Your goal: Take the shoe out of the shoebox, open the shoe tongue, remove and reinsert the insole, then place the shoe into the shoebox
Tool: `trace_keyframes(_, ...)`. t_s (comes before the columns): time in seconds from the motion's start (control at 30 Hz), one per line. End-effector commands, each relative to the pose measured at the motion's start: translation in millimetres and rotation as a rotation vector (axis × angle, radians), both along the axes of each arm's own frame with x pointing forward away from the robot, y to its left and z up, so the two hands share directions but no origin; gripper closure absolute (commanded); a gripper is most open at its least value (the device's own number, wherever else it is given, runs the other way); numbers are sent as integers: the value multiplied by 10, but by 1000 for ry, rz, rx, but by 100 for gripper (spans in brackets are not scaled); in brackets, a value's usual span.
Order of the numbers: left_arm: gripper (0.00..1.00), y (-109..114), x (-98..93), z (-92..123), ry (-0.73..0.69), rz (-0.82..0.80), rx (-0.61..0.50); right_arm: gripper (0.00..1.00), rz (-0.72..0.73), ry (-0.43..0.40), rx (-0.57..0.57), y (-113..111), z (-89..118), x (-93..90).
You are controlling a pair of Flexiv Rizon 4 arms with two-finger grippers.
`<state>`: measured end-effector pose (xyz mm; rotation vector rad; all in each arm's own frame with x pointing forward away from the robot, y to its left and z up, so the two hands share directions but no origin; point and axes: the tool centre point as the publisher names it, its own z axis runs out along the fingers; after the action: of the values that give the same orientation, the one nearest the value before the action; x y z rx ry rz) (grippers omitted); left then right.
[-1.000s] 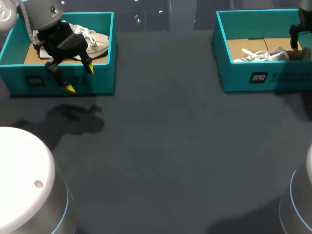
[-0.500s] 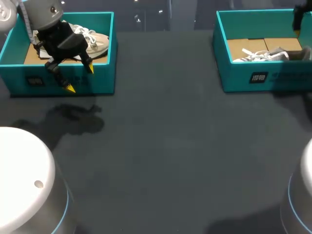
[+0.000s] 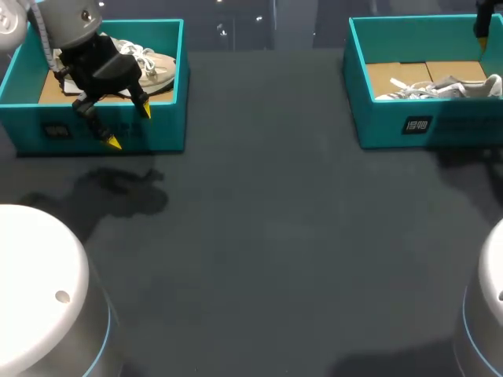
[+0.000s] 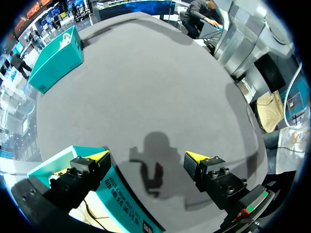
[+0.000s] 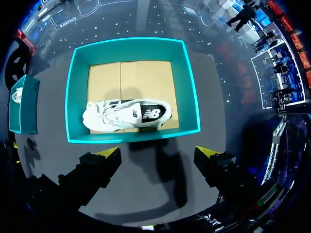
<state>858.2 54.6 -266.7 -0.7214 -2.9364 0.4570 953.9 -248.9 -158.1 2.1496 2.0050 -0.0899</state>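
Note:
Two teal shoeboxes stand at the table's far side. The right shoebox [image 3: 389,126] holds a white and grey shoe [image 3: 440,86] standing upright on the cardboard floor. My right gripper [image 5: 158,152] hangs open high above the table just in front of that shoebox [image 5: 77,97], with the whole shoe [image 5: 126,114] in sight ahead of its fingers. In the head view only a black part of the right arm [image 3: 481,23] shows at the far right corner. My left gripper [image 3: 130,126] stands open over the front wall of the left shoebox [image 3: 167,126], which holds a beige shoe [image 3: 153,67].
In the left wrist view the left gripper [image 4: 148,156] is open, with the left shoebox's wall [image 4: 121,204] under one finger and the right shoebox [image 4: 56,58] far across the dark grey table [image 3: 267,236]. My arms' white bases sit at the near corners.
My right gripper has risen and drawn back from over the shoe in the right box toward the far right corner, leaving the shoe uncovered. The left arm has not moved.

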Motion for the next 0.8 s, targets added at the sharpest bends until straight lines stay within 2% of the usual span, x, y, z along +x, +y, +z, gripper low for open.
trace_keyframes(0.03,0,1,3,2,0,-1,3,0,7,-1,4,4,23,-11)
trace_keyframes(0.2,0,1,3,2,0,-1,3,0,7,-1,4,4,23,-11)
trace_keyframes(0.43,0,285,222,214,-35,-185,51,0,7,-1,4,4,23,-11)
trace_keyframes(0.57,0,470,522,245,-75,-257,67,0,7,-1,4,4,23,-11)
trace_keyframes(0.8,0,854,1222,344,-119,-372,88,0,7,-1,4,4,23,-11)
